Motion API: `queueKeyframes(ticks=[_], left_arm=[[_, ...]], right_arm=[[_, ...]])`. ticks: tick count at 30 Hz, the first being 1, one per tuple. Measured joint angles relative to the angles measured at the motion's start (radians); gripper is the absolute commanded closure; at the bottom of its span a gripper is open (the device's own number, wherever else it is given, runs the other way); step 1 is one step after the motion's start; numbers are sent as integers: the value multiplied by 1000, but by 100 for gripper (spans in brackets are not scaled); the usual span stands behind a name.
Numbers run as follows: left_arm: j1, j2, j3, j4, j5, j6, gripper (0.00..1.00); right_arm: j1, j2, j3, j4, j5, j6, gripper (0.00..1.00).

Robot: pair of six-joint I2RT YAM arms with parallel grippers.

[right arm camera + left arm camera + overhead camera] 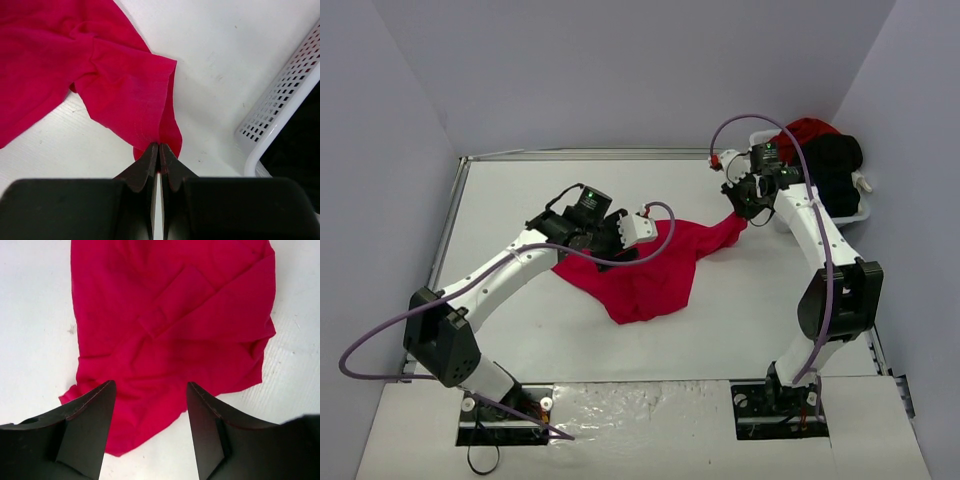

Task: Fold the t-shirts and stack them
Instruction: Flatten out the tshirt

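A crumpled bright red cloth t-shirt (650,270) lies mid-way across the white table (520,200), stretched lengthwise from one arm toward the other. The right gripper (158,146) pinches its far corner tight, just beside the white plastic basket (280,100). The left gripper (150,385) hangs above the opposite end, fingers spread and empty. Cloth sits right below and ahead of it, so I'd say that arm is nearer the loose edge.

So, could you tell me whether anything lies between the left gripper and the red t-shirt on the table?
Nothing visible does. The left gripper is open directly over the red t-shirt, with only bare cloth showing in its gap. The right gripper is shut on another edge, near the white basket.
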Motion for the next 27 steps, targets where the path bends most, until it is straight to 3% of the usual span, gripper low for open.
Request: queueKeyframes(ticks=[27], left_arm=[[-1,286,-66,315,60,178,44]], right_arm=[[-27,76,-54,51,-25,22,100]])
